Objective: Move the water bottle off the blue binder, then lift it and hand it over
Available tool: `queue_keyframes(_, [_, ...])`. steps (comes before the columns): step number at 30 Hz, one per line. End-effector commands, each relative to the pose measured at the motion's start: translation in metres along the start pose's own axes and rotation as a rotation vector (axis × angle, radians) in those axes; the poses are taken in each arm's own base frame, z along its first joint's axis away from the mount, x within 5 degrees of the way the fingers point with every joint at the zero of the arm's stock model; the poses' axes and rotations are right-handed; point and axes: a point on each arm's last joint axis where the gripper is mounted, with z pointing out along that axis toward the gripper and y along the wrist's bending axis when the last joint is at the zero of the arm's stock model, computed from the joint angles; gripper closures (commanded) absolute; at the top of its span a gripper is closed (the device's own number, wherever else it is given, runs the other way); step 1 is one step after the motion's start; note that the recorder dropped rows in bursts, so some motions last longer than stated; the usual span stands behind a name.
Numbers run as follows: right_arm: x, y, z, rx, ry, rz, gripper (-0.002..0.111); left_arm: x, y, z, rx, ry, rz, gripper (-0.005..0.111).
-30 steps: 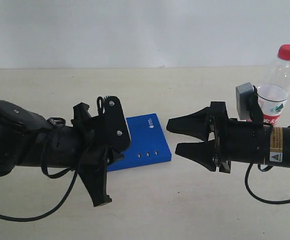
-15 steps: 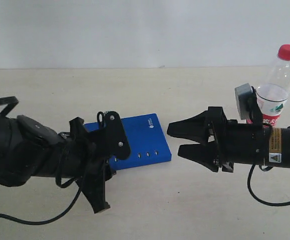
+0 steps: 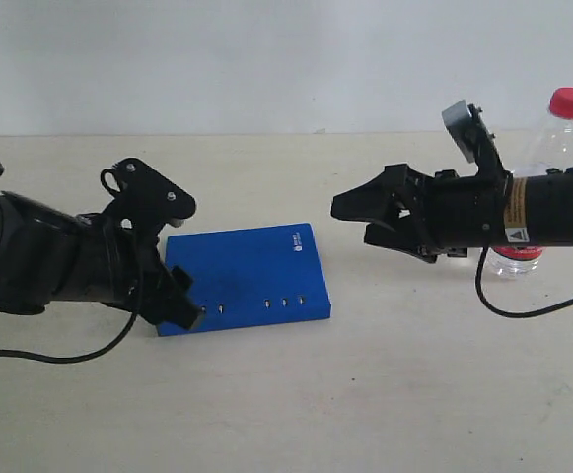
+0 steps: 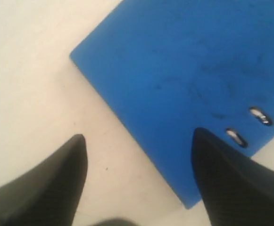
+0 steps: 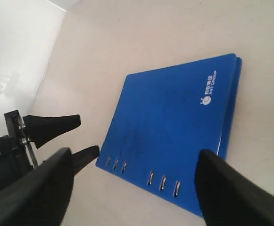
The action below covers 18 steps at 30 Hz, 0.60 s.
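The blue binder (image 3: 251, 271) lies flat on the table, its slots along the near edge. My left gripper (image 3: 195, 261) is open at the binder's near left corner, one finger above the cover and one by the edge. In the left wrist view that gripper (image 4: 139, 136) straddles the binder (image 4: 198, 61) corner. The water bottle (image 3: 552, 143) with its red cap stands on the table at the far right, off the binder, partly hidden behind my right arm. My right gripper (image 3: 351, 222) hangs open above the table, right of the binder, and holds nothing. The right wrist view shows this gripper (image 5: 136, 154) and the binder (image 5: 174, 117).
The pale table (image 3: 385, 394) stretches around the binder, and a white wall (image 3: 266, 59) stands behind it. The left gripper's black fingers (image 5: 56, 125) show in the right wrist view beside the binder's slotted edge. Black cables trail from both arms.
My left arm drew back to the left and turned, bringing its open fingers down to the binder's left corner. The right gripper moved toward the far side of the table and tilted downward. The bottle stayed put.
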Motion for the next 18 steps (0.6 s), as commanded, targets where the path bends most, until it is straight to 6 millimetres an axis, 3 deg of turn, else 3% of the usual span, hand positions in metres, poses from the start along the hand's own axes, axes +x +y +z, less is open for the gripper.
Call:
queue_keyframes(1, [-0.002,-0.008,0.007,0.033,0.055,-0.019,0.043,0.001,0.007,0.004,0.104,-0.009,-0.083,0.048])
queue_keyframes(9, [0.005,-0.037,0.033,-0.039,0.124,0.086,0.043,0.003,0.016,0.011,0.15,-0.006,-0.118,0.048])
queue_keyframes(18, [0.014,-0.068,0.06,-0.128,0.181,0.173,0.043,0.004,0.009,0.013,0.216,-0.014,-0.064,0.048])
